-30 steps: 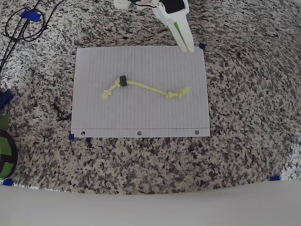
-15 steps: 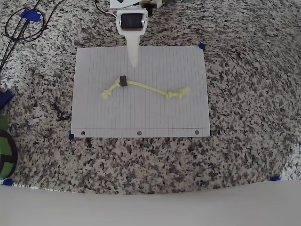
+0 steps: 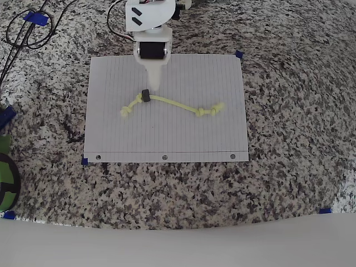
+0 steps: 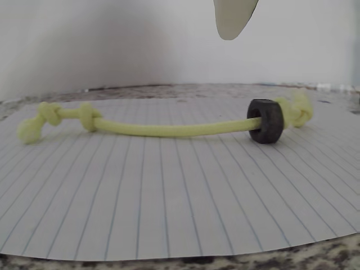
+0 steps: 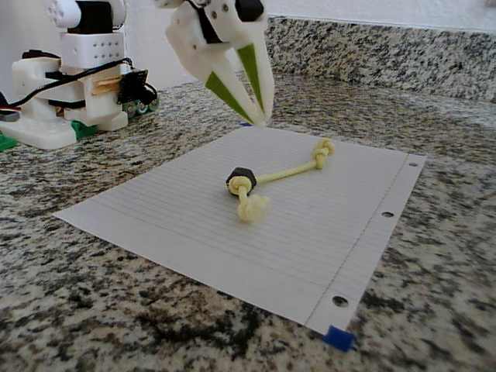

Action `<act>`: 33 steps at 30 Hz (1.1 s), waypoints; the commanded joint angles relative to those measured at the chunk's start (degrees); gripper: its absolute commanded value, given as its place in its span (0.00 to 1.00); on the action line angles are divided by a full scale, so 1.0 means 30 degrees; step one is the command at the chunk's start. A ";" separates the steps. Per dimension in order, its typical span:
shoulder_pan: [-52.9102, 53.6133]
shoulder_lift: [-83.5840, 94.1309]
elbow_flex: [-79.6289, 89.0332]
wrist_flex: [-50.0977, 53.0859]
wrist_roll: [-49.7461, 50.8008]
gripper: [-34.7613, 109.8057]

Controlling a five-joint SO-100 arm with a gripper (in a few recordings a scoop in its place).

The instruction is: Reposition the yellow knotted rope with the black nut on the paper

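Jaws poised above the paper, tips nearly together, gripping nothing.
Yellow knotted rope lying mid-paper; black nut near its left knot, just below the jaws; no legible writing on the lined paper; speckled table beneath.

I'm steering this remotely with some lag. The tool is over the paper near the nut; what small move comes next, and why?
Probably lower the tool a little, straight toward the black nut. In the fixed view its fingertips meet at a point above the paper, clear of the yellow rope, and in the overhead view the tip sits just beyond the nut. It grips nothing, so it would need to open first.
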 commanded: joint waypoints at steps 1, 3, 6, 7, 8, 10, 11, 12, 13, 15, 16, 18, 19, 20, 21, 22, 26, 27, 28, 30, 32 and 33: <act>0.0352 -0.0088 -0.0938 -0.0059 0.0000 0.24; 0.0527 -0.0088 -0.0938 -0.0117 0.0029 0.24; 0.0762 0.0088 -0.0938 -0.0059 0.0059 0.24; 0.0850 0.0146 -0.0938 -0.0029 0.0059 0.24; 0.0937 0.0176 -0.0938 -0.0059 0.0059 0.24; 0.1084 0.0117 -0.0938 -0.0146 0.0117 0.24; 0.1201 0.0029 -0.0938 -0.0264 0.0117 0.24; 0.1348 -0.0146 -0.0967 -0.0410 0.0117 0.24; 0.1465 -0.0410 -0.1025 -0.0527 0.0117 0.24; 0.1670 -0.1289 -0.1553 -0.0469 0.0117 0.24; 0.1670 -0.1934 -0.1992 -0.0176 0.0117 0.28; 0.1699 -0.3281 -0.3281 0.0996 0.0146 0.40; 0.1699 -0.3896 -0.3926 0.1611 0.0146 0.43; 0.1758 -0.4512 -0.4453 0.2021 0.0146 0.48; 0.1816 -0.5010 -0.4834 0.2227 0.0146 0.50; 0.1934 -0.5391 -0.5127 0.2314 0.0146 0.50; 0.2871 -0.6621 -0.6211 0.3135 0.0205 0.50; 0.3164 -0.6885 -0.6475 0.3311 0.0469 0.50; 0.3486 -0.7119 -0.6709 0.3428 0.0586 0.50; 0.4043 -0.7764 -0.7295 0.3574 0.1055 0.50; 0.4336 -0.8408 -0.7998 0.3867 0.1289 0.49; 0.4453 -0.8701 -0.8379 0.4043 0.1348 0.49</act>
